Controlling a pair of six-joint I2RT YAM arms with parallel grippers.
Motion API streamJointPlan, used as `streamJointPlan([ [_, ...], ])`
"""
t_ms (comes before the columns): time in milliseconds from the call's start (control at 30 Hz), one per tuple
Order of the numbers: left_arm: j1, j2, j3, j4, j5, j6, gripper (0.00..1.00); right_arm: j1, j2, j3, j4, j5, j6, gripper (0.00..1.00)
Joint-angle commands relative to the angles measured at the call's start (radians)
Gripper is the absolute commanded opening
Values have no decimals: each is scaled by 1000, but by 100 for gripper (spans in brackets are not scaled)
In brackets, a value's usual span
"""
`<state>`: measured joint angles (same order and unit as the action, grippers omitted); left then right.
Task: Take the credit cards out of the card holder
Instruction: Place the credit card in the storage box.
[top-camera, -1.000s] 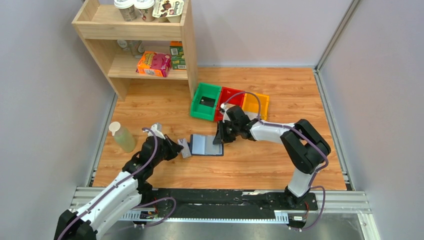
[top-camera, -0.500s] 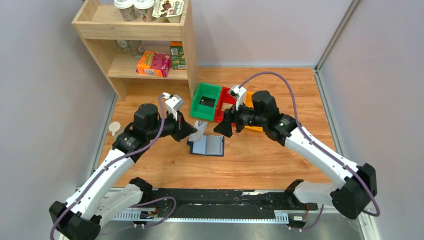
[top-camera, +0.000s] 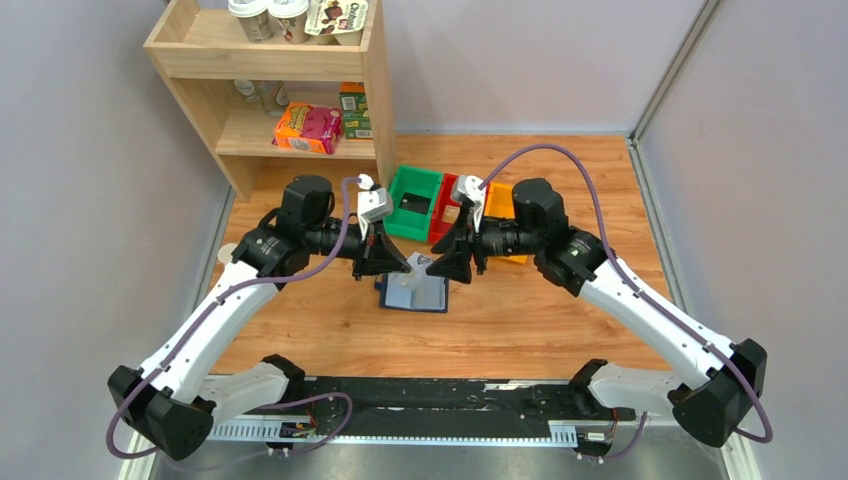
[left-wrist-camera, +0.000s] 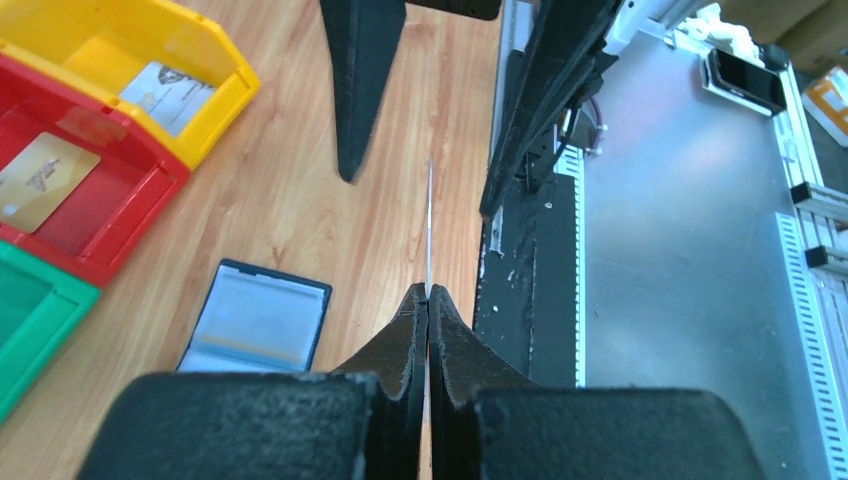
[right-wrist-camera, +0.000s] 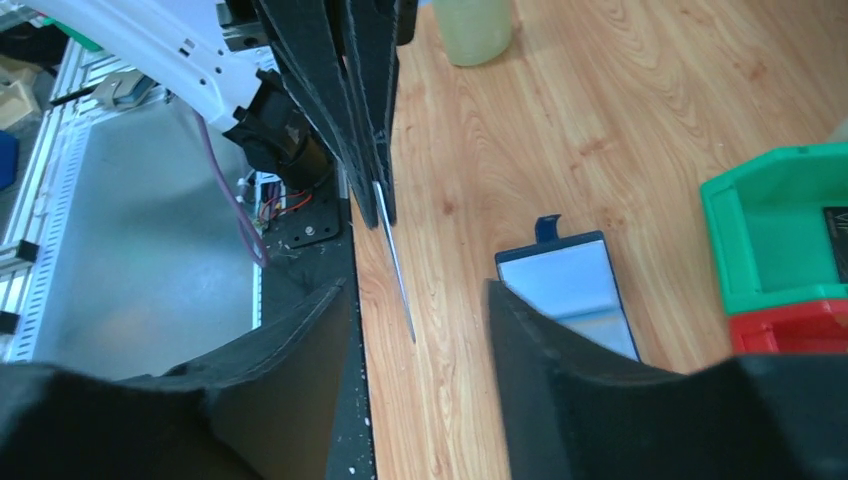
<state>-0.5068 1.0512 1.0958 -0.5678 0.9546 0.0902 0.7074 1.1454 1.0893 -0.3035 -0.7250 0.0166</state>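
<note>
My left gripper (top-camera: 403, 264) is shut on a thin silver-grey credit card (top-camera: 419, 262) and holds it in the air above the card holder (top-camera: 415, 293). In the left wrist view the left gripper (left-wrist-camera: 428, 297) pinches the card (left-wrist-camera: 430, 225) edge-on. My right gripper (top-camera: 447, 267) faces it, open. In the right wrist view the card (right-wrist-camera: 397, 265) points between the open right gripper (right-wrist-camera: 415, 290) fingers without touching them. The navy card holder (right-wrist-camera: 570, 285) lies open on the table, also in the left wrist view (left-wrist-camera: 255, 320).
Green bin (top-camera: 411, 203) holds a black card (right-wrist-camera: 838, 225), red bin (left-wrist-camera: 90, 215) a tan-gold card (left-wrist-camera: 45, 180), yellow bin (left-wrist-camera: 215, 75) a silver card (left-wrist-camera: 165, 85). A wooden shelf (top-camera: 300, 90) stands back left. A bottle (right-wrist-camera: 475, 25) stands left.
Both arms rose off the table. The left gripper lifted the card from beside the holder towards the right gripper, which left the holder's edge and now faces it, open.
</note>
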Motion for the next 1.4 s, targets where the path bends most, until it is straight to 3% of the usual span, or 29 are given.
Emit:
streamJointPlan([
  [0, -16, 29, 58, -40, 73, 100, 0, 12, 28, 63, -3, -76, -40, 45],
  [233, -16, 40, 76, -57, 30, 115, 1, 10, 45, 73, -49, -97, -63, 0],
  [400, -16, 17, 65, -52, -52, 105, 12, 7, 66, 67, -60, -107, -47, 0],
  [500, -18, -22, 29, -17, -216, 51, 36, -35, 57, 43, -56, -51, 14, 0],
  [633, -18, -112, -53, 66, -498, -56, 48, -167, 43, -18, -14, 13, 137, 0],
  [800, -18, -213, -172, 149, -771, -197, 55, -368, 34, -83, -32, 237, 285, 0],
  [1033, -18, -197, -244, 140, -884, -352, 57, -562, 86, -126, -43, 484, 457, 0],
  [1367, -16, -128, -301, 170, -896, -486, 61, -569, 348, -52, 18, 463, 554, 0],
])
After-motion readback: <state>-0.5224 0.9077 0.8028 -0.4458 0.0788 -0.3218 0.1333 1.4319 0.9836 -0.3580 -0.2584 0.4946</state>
